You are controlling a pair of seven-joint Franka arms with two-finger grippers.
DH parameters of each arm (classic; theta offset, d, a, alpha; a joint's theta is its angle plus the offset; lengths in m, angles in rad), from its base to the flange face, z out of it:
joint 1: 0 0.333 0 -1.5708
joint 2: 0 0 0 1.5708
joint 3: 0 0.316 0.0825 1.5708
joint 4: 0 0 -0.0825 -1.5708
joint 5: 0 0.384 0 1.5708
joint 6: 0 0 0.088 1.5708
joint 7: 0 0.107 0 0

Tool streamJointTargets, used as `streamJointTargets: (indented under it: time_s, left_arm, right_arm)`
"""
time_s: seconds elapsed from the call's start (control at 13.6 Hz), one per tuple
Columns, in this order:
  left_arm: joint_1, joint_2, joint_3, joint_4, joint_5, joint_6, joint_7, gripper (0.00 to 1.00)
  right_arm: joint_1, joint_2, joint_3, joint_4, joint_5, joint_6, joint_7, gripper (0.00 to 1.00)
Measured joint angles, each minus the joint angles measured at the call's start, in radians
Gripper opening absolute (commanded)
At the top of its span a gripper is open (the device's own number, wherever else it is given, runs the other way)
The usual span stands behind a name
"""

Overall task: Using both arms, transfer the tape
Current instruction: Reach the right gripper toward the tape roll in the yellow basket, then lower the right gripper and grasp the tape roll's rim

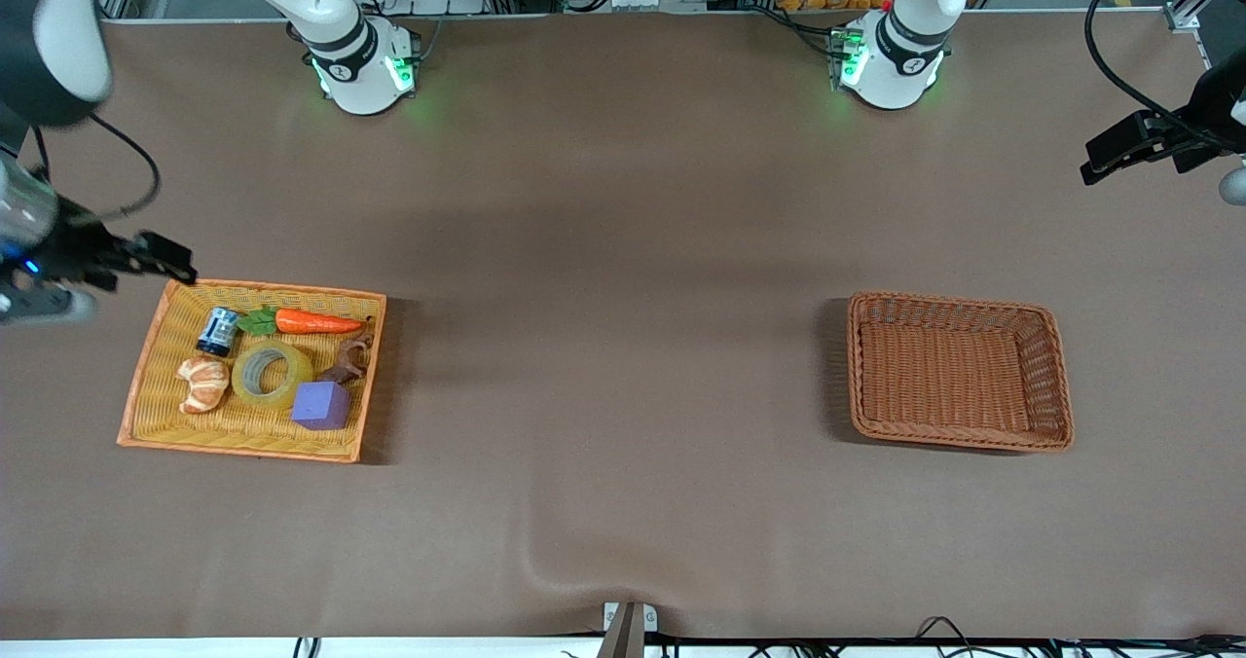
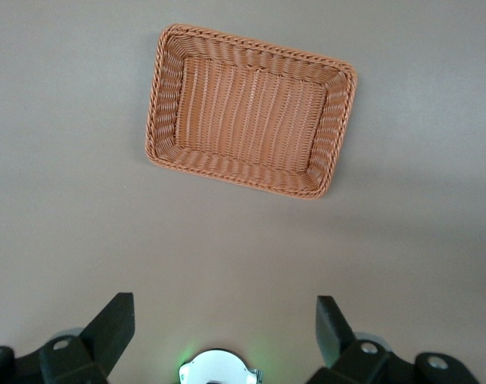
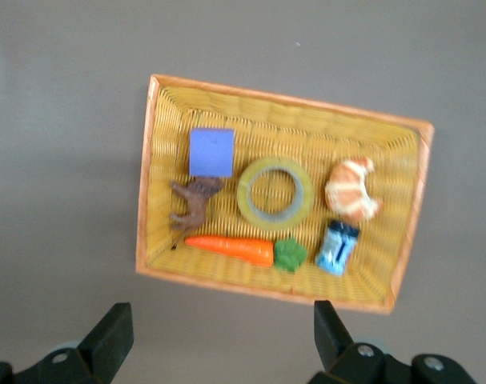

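At the right arm's end of the table the right gripper (image 1: 161, 259) hangs in the air over the table just beside the farther edge of the yellow tray (image 1: 156, 366). Its fingers (image 3: 110, 336) stand wide apart and hold nothing; only their tips show in the right wrist view, and in the front view most of that arm is cut off at the picture's edge.

The tape (image 1: 272, 374) lies flat in the yellow tray, near its middle, ring opening upward. The croissant toy (image 1: 202, 383) sits just beside it toward the tray's outer end, and the purple cube (image 1: 322, 405) touches or nearly touches it on the side toward the table's middle. A small blue-and-white can (image 1: 218, 331), a toy carrot (image 1: 310, 322) and a brown animal figure (image 1: 348, 358) lie farther from the front camera than the tape. The figure's kind is hard to make out.

Toward the left arm's end, the brown basket (image 1: 959, 371) holds nothing. The left gripper (image 1: 1119, 147) hangs over bare table, its fingers (image 2: 110, 328) spread wide and gripping nothing; the arm is largely cut off at the frame's edge.
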Motion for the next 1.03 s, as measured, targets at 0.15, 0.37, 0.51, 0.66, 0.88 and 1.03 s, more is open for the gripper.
streamJointTargets:
  time_s: [0.15, 0.37, 0.51, 0.66, 0.88, 1.03]
  left_arm:
    - [0.0, 0.001, 0.0, -0.001, 0.0, 0.0, 0.0, 1.0]
    - [0.0, 0.004, 0.0, -0.002, 0.0, 0.0, 0.0, 1.0]
    - [0.0, 0.006, 0.0, -0.002, 0.0, 0.0, 0.0, 1.0]
    - [0.0, 0.007, 0.0, -0.003, 0.0, 0.0, 0.0, 1.0]
    - [0.0, 0.012, 0.0, -0.003, 0.0, 0.0, 0.0, 1.0]
    - [0.0, 0.015, 0.001, -0.006, 0.0, 0.0, 0.0, 1.0]
  right_arm:
    - [0.005, 0.086, 0.0, -0.002, 0.0, 0.073, -0.055, 1.0]
    - [0.004, 0.233, -0.002, -0.015, 0.0, 0.167, -0.097, 1.0]
    - [0.003, 0.311, -0.004, -0.055, 0.0, 0.275, -0.131, 1.0]
    - [0.0, 0.359, -0.005, -0.113, 0.0, 0.394, -0.145, 1.0]
    - [-0.009, 0.377, -0.009, -0.18, 0.0, 0.471, -0.15, 0.88]
    - [-0.017, 0.377, -0.01, -0.202, 0.0, 0.477, -0.151, 0.64]
